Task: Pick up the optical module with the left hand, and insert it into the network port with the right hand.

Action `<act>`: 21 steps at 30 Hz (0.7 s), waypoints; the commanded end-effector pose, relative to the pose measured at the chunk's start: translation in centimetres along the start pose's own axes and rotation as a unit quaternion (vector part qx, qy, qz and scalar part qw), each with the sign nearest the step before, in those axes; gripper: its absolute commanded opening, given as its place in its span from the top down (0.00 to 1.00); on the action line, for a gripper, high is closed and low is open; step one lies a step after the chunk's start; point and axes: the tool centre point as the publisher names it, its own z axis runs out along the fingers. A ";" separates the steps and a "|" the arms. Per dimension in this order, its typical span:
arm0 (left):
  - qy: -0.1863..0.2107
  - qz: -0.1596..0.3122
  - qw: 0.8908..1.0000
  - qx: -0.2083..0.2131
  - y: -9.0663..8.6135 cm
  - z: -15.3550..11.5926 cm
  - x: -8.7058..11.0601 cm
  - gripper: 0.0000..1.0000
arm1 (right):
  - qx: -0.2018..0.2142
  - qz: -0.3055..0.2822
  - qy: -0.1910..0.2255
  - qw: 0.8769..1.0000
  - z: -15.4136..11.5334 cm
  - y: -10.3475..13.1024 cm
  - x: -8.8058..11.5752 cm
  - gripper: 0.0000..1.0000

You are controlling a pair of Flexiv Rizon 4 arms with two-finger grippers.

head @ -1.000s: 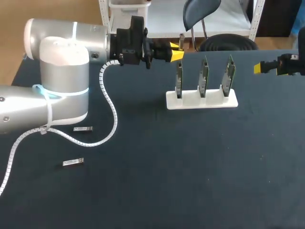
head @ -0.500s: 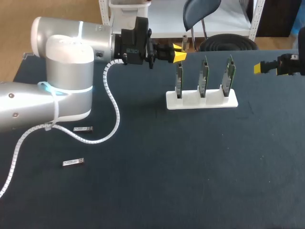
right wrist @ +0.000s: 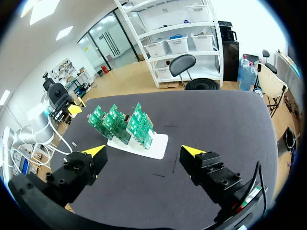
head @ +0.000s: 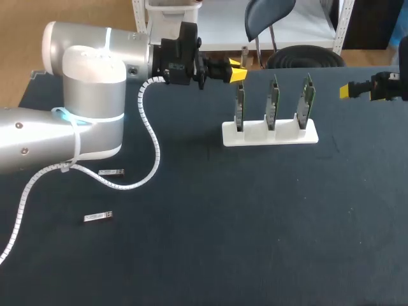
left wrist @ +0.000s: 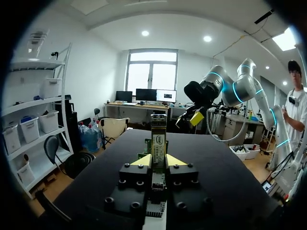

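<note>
My left gripper hangs above the table's far edge, just behind the leftmost board, shut on a small metal optical module that stands up between its yellow tips. From the left wrist, the module pokes out ahead of the gripper, with green boards partly hidden behind it. A white stand carries three upright green circuit boards. My right gripper sits at the table's right edge, open and holding nothing. In its own view its fingers spread wide, facing the boards and the stand.
Two more loose modules lie on the dark table at the left, one near my left arm's cable and one closer to the front. My left arm's bulky body fills the left side.
My left arm's elbow has shifted a little to the right and up. Its gripper, still holding the module, has hardly moved. The right arm has stayed still.
</note>
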 end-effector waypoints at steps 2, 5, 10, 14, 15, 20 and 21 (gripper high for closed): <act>0.002 -0.002 1.000 0.003 0.3 0.0 0.1 1.00 | 0.003 0.001 0.000 1.000 -0.1 0.2 0.0 0.00; 0.006 0.001 1.000 0.005 0.1 0.1 0.2 1.00 | 0.003 0.001 0.000 1.000 -0.1 0.2 0.0 0.00; 0.006 0.001 1.000 0.005 0.1 0.1 0.2 1.00 | 0.003 0.001 0.000 1.000 -0.1 0.2 0.0 0.00; 0.006 0.001 1.000 0.005 0.1 0.1 0.2 1.00 | -0.015 -0.016 -0.013 1.000 -0.4 0.2 -0.4 0.00; 0.006 0.001 1.000 0.005 0.1 0.1 0.2 1.00 | -0.035 -0.026 -0.019 0.999 -0.7 0.2 -1.0 0.00; 0.006 0.001 1.000 0.005 0.1 0.1 0.2 1.00 | -0.121 -0.133 0.005 0.984 -0.9 1.4 -3.9 0.00; 0.006 0.001 1.000 0.005 0.1 0.1 0.2 1.00 | -0.125 -0.153 0.007 0.980 -0.8 1.7 -4.3 0.00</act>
